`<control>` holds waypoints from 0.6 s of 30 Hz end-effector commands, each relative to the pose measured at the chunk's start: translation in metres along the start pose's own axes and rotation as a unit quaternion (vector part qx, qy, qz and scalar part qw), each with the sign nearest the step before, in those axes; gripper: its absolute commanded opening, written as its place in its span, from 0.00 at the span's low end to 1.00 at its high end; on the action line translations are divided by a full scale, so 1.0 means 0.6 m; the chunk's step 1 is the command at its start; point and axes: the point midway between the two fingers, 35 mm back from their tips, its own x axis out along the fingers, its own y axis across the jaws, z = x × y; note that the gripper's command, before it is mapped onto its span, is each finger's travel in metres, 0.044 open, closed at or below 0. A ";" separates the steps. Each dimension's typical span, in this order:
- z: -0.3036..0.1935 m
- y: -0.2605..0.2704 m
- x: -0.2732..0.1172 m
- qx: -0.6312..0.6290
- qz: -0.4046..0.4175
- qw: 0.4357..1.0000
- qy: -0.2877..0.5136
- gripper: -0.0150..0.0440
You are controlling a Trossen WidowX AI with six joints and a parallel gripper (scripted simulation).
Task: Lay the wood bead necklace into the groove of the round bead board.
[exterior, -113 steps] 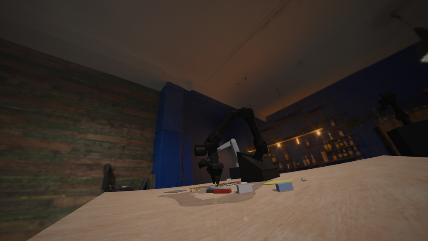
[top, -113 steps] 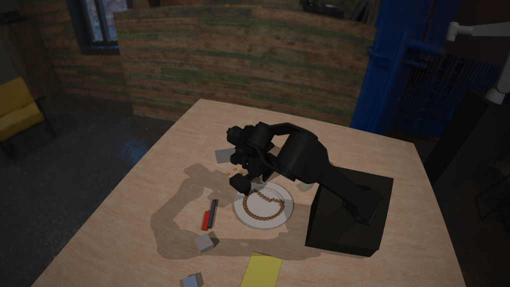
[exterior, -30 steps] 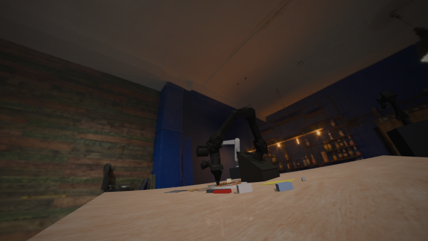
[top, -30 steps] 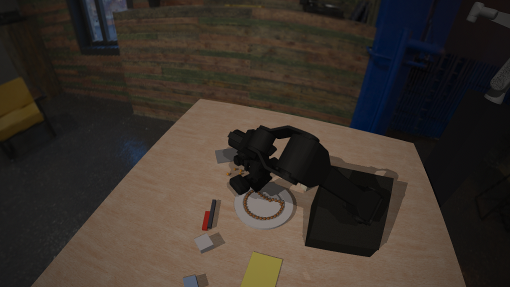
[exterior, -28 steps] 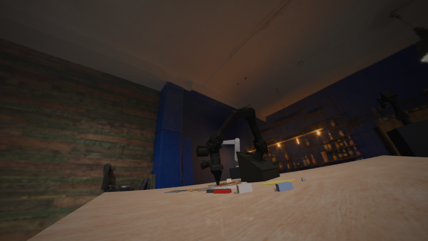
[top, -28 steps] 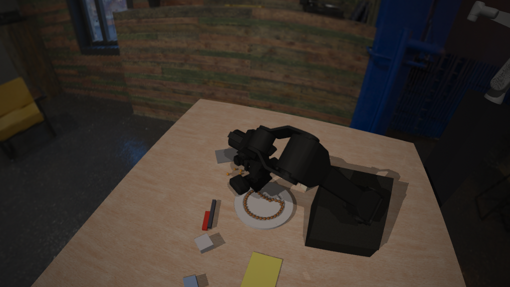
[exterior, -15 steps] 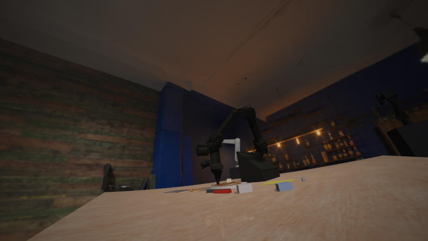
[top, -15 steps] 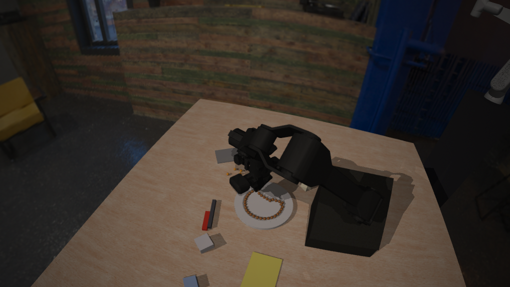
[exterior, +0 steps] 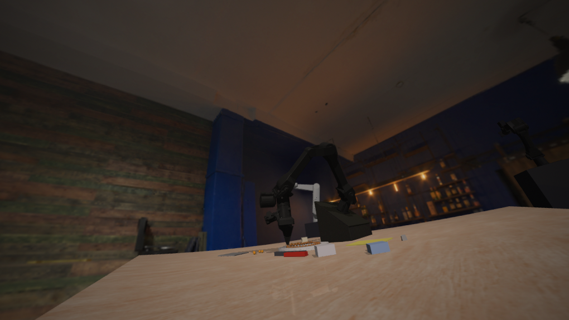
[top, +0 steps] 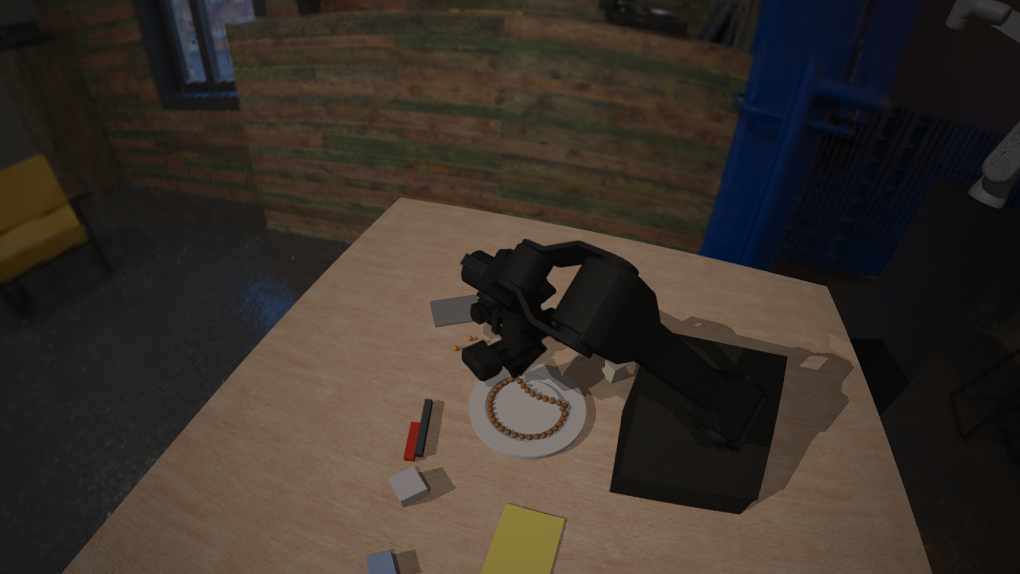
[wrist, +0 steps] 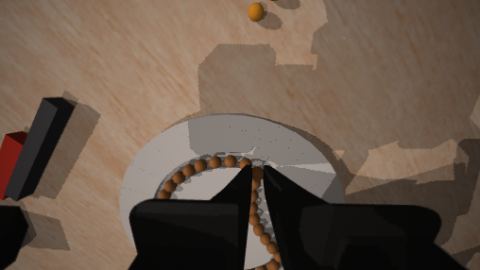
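The round bead board (top: pixel 479 422) (wrist: pixel 142 172) is a pale disc lying on the table. The brown wood bead necklace (top: pixel 528 436) (wrist: pixel 231 161) lies on it as a closed loop. Its left and near parts follow a round curve; its far right part cuts inward, away from the groove's arc. My gripper (top: pixel 514 374) (exterior: pixel 287 243) (wrist: pixel 257 171) points down at the board's far side and is shut on a bead of the necklace, at the bend where the inward run starts. In the wrist view the fingers hide part of the board and loop.
A dark bar (top: pixel 425 428) (wrist: pixel 40 146) (exterior: pixel 295 253) and a red block (top: pixel 411 441) lie left of the board, near a white block (top: pixel 408 485). Two orange beads (top: pixel 455 347) and a grey plate (top: pixel 451 311) lie beyond. A yellow sheet (top: pixel 527 539) and blue block (exterior: pixel 377 247) lie nearer.
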 end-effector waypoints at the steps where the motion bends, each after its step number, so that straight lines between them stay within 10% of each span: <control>1: 0.000 -0.002 0.010 -0.002 -0.002 1.000 0.000 0.25; 6: 0.000 -0.002 0.013 -0.002 -0.002 1.000 0.001 0.25; 18: 0.002 -0.001 0.007 -0.005 0.000 1.000 -0.002 0.79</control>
